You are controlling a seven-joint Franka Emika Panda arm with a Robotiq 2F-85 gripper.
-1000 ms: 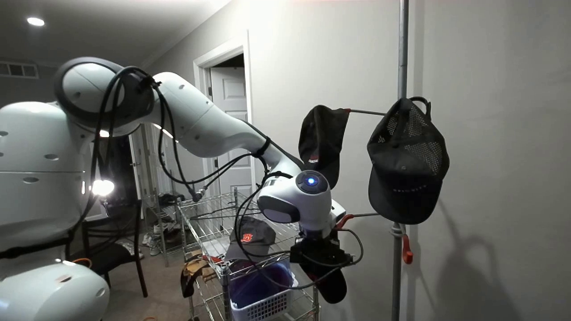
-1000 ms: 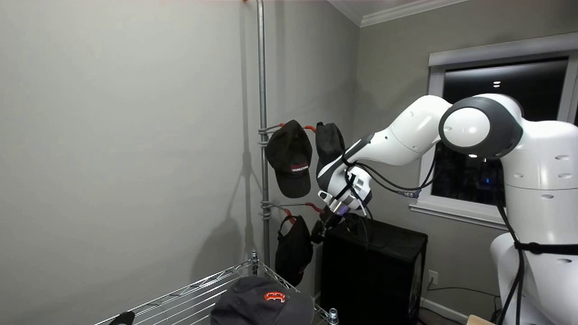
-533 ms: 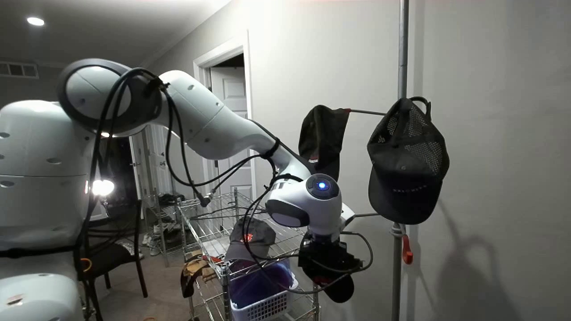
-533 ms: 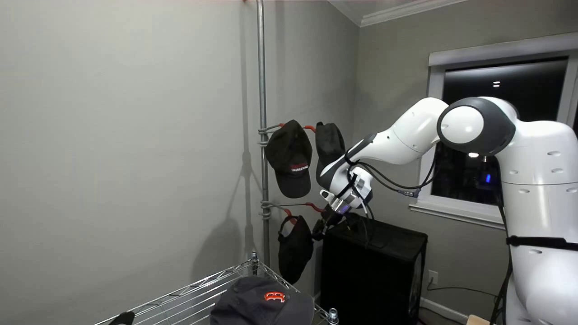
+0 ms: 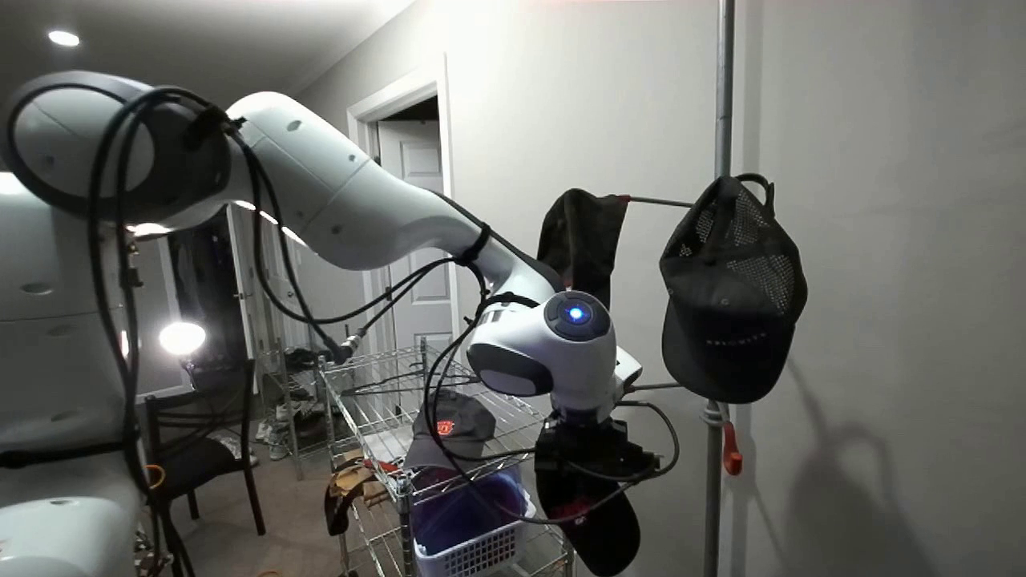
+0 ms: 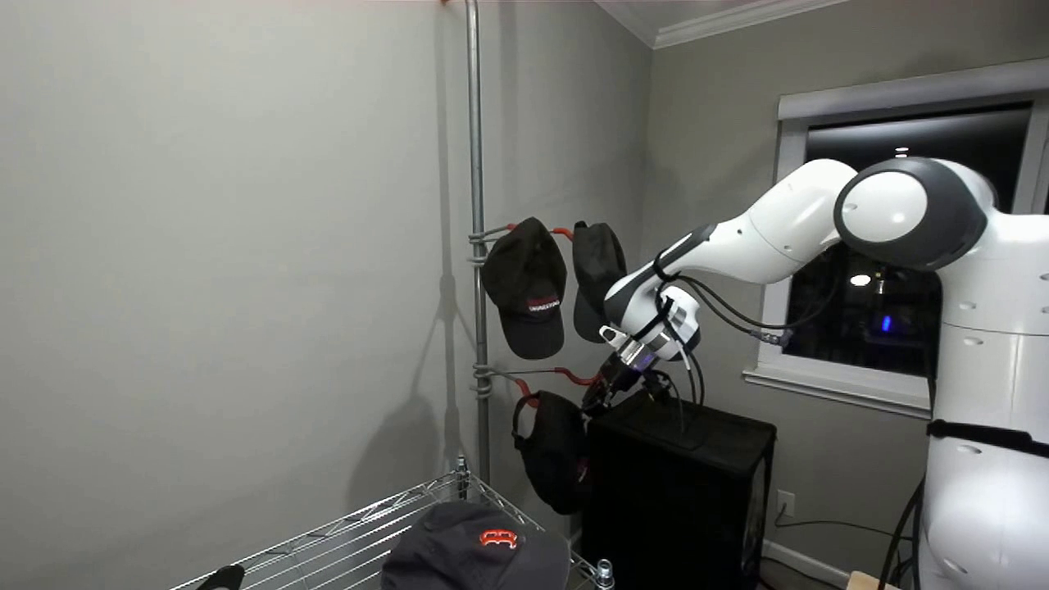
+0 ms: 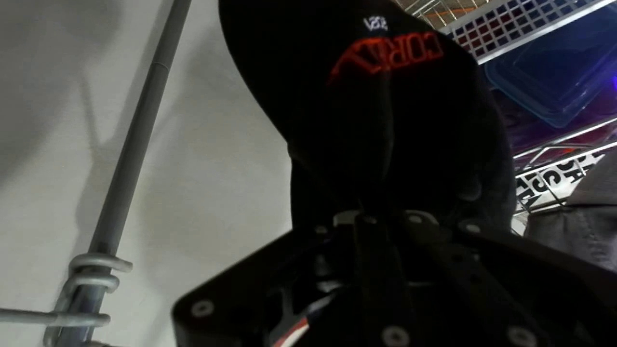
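A black cap with red lettering [image 7: 409, 53] fills the middle of the wrist view. My gripper [image 7: 381, 214] comes in from the bottom there, its fingers drawn together on the cap's dark cloth. The exact pinch is hard to make out, black on black. In an exterior view the gripper [image 6: 597, 400] sits at the upper right of that cap [image 6: 553, 455], whose strap loop lies close to a red-tipped hook [image 6: 527, 392]; whether the strap still rests on the hook I cannot tell. From an exterior view, the cap [image 5: 593, 533] hangs brim down under the gripper [image 5: 597, 457].
Two more black caps hang above, one with a mesh back [image 5: 733, 296], one with a red and white logo [image 6: 524, 291]. A metal pole [image 6: 475, 123] carries the hooks. A wire shelf [image 6: 361, 533] bears a grey cap [image 6: 479, 549]. A black box [image 6: 676, 483] stands behind the gripper.
The arm has drawn back, rightward in an exterior view, and the lower cap has come along with the gripper and tilted. Its brim hangs lower than before. The other caps have stayed put.
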